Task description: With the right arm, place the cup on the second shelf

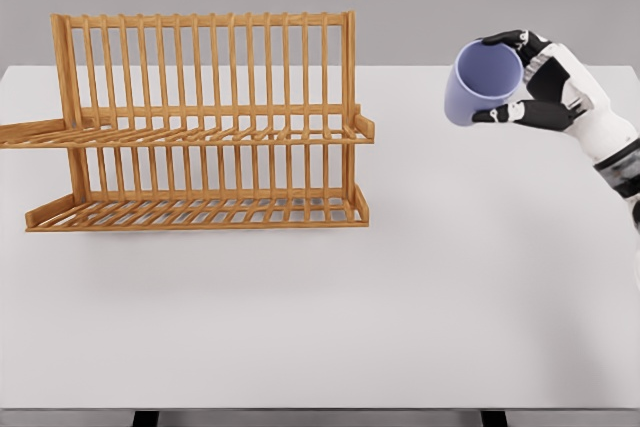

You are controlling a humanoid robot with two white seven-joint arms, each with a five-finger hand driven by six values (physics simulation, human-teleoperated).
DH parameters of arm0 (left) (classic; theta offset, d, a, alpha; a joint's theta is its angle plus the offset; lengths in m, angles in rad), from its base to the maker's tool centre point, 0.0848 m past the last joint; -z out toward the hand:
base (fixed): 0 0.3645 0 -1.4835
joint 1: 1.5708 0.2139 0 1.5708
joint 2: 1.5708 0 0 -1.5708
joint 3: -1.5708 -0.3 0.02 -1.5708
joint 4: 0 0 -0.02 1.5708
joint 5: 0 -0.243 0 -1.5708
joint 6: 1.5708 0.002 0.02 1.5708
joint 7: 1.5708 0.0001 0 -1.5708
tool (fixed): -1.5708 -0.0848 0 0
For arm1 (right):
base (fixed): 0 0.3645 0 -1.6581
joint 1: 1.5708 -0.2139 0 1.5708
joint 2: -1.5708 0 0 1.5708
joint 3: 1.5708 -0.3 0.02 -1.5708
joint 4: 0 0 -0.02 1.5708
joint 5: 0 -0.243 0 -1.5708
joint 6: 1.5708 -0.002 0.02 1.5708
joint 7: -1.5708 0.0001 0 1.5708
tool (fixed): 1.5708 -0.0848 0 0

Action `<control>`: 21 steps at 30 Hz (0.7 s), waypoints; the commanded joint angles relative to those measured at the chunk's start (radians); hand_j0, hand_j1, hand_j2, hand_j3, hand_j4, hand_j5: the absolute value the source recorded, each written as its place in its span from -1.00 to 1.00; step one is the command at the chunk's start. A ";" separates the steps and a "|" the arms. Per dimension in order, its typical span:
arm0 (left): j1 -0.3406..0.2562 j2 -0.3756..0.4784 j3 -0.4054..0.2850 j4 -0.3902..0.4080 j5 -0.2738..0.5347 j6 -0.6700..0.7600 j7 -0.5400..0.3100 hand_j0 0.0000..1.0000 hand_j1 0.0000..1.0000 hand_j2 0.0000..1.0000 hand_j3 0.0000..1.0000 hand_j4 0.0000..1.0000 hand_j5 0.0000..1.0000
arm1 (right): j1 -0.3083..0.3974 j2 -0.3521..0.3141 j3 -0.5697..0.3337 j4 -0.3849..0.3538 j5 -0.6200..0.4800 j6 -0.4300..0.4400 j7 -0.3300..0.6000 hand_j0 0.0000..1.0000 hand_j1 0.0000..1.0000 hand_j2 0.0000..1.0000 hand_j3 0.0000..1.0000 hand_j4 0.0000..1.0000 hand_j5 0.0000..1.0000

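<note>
A lavender cup (482, 82) hangs in the air at the upper right, roughly upright but slightly tilted, with its mouth facing up and toward the camera. My right hand (528, 75) is shut on it, black fingertips curled over the top and bottom of its wall. The wooden two-shelf dish rack (205, 125) stands on the left half of the white table (330, 307). Its upper shelf (215, 134) and lower shelf (200, 213) both hold nothing. The cup is well to the right of the rack, about level with the upper shelf. My left arm does not show.
The rack's tall slatted back rises behind both shelves. The table's front edge runs along the bottom of the view, with two dark legs below it. A grey wall lies behind the table.
</note>
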 commanded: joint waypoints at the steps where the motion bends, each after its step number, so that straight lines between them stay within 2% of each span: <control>1: 0.000 0.000 0.000 0.001 0.000 0.000 0.000 1.00 1.00 1.00 1.00 1.00 1.00 | -0.002 0.010 0.018 -0.001 -0.005 -0.002 0.000 0.23 0.23 0.23 0.23 0.23 0.23; 13: 0.000 0.000 0.000 0.001 0.000 0.000 0.000 1.00 1.00 1.00 1.00 1.00 1.00 | -0.071 0.044 0.080 -0.003 0.001 -0.007 0.000 0.23 0.23 0.23 0.23 0.23 0.23; 19: 0.000 0.000 0.000 0.001 0.000 0.000 0.000 1.00 1.00 1.00 1.00 1.00 1.00 | -0.110 0.062 0.134 -0.001 0.004 -0.029 0.000 0.23 0.23 0.23 0.23 0.23 0.23; 21: 0.000 0.000 0.000 0.001 0.000 0.000 0.000 1.00 1.00 1.00 1.00 1.00 1.00 | -0.127 0.064 0.159 0.002 0.009 -0.061 0.000 0.23 0.23 0.23 0.23 0.23 0.23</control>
